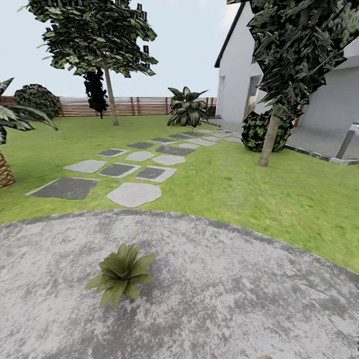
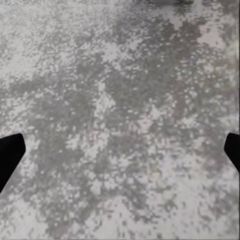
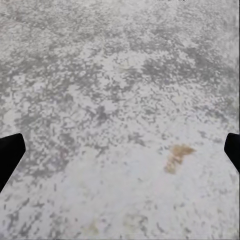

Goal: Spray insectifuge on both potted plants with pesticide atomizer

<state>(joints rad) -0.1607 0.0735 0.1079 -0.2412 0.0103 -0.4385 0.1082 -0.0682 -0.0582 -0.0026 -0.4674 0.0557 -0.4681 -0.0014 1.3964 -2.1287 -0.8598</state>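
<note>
One potted plant [image 1: 121, 273], a low rosette of broad pointed green leaves, sits on the round grey mottled paved area [image 1: 224, 299] at the lower left of the head view; its pot is hidden under the leaves. The pesticide atomizer is out of view. In the left wrist view my left gripper [image 2: 120, 152] is open, its dark fingertips [image 2: 10, 155] at the frame's two sides over bare mottled paving. In the right wrist view my right gripper [image 3: 120, 152] is open too, with its fingertips [image 3: 10, 155] spread over pale paving that carries a small brown stain [image 3: 177, 156].
Green lawn surrounds the paving. Stepping stones [image 1: 132, 193] lead away toward a large leafy plant [image 1: 187, 107] and a brown slatted fence [image 1: 139, 105]. A tree trunk [image 1: 269, 137] and dark bush [image 1: 259, 130] stand at right before a white house [image 1: 279, 89]. A palm trunk [image 1: 5, 172] is at far left.
</note>
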